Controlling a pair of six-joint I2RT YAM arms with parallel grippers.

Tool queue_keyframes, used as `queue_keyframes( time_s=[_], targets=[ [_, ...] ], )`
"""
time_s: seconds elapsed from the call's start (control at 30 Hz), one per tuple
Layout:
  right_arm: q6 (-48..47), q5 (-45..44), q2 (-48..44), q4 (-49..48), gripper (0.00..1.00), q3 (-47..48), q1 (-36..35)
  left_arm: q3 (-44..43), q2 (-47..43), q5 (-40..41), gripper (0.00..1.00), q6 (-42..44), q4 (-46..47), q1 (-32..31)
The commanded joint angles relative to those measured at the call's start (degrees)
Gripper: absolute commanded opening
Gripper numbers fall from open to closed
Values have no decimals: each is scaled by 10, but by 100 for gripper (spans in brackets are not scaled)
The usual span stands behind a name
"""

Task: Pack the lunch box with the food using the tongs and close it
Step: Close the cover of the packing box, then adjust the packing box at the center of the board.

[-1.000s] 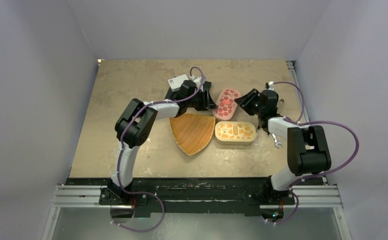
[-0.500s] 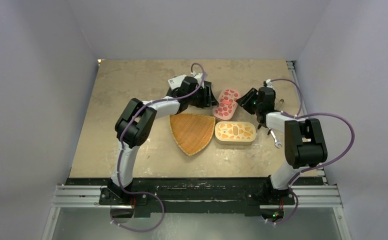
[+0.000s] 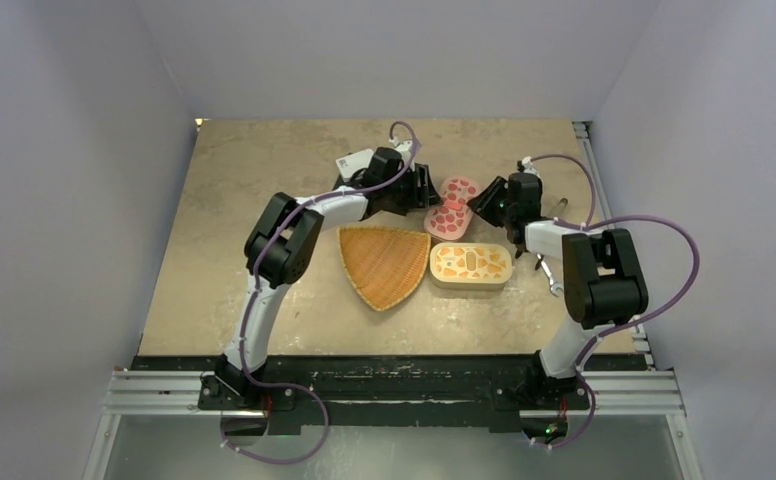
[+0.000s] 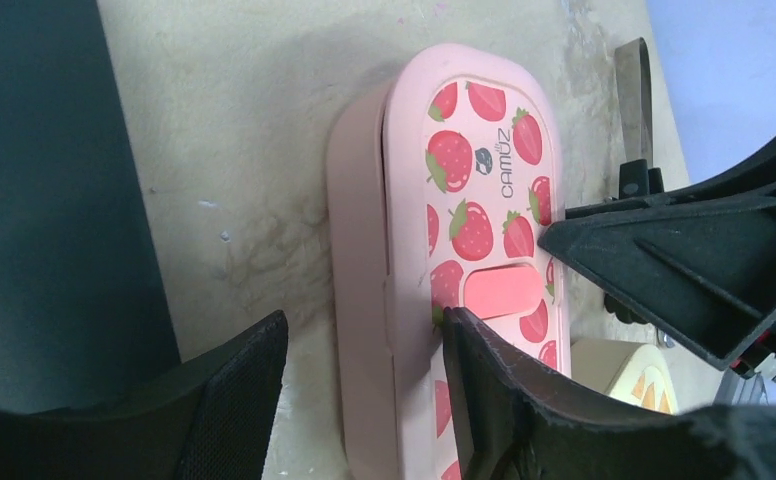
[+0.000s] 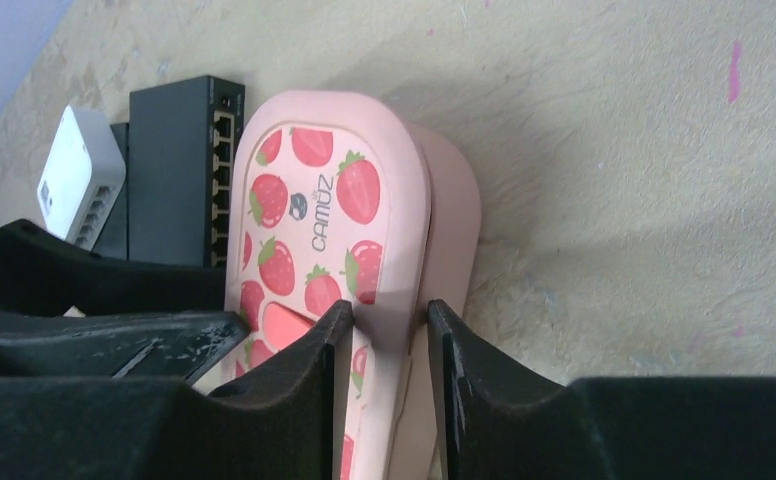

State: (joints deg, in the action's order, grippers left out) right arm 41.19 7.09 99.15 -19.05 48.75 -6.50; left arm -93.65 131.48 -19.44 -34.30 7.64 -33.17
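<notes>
Left end effector (image 4: 364, 335) open, straddling lunch box (image 4: 484, 200) edge; right end effector (image 5: 386, 318) pinching its lid rim.

Red strawberries are printed on the pink lunch box (image 4: 474, 230); orange shapes are printed on the cream box (image 3: 471, 266).

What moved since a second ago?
Both grippers closed in on the strawberry lid. The left gripper slid right and opened wider, and is now open astride one long edge. The right gripper slid left and narrowed, pinching the opposite edge. The orange box and the wicker tray stayed put.
</notes>
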Motion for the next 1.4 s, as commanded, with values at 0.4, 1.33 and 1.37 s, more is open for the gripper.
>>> queue_keyframes(
  time_s=[0.4, 1.33, 1.37],
  targets=[
    [13, -17, -65, 7, 28, -89, -39, 0, 13, -23, 47, 14, 10, -2],
    [-317, 90, 47, 92, 68, 220, 27, 200, -286, 80, 64, -1, 36, -2],
    [-331, 98, 62, 99, 69, 232, 26, 217, -297, 81, 64, -10, 44, -2]
  ],
)
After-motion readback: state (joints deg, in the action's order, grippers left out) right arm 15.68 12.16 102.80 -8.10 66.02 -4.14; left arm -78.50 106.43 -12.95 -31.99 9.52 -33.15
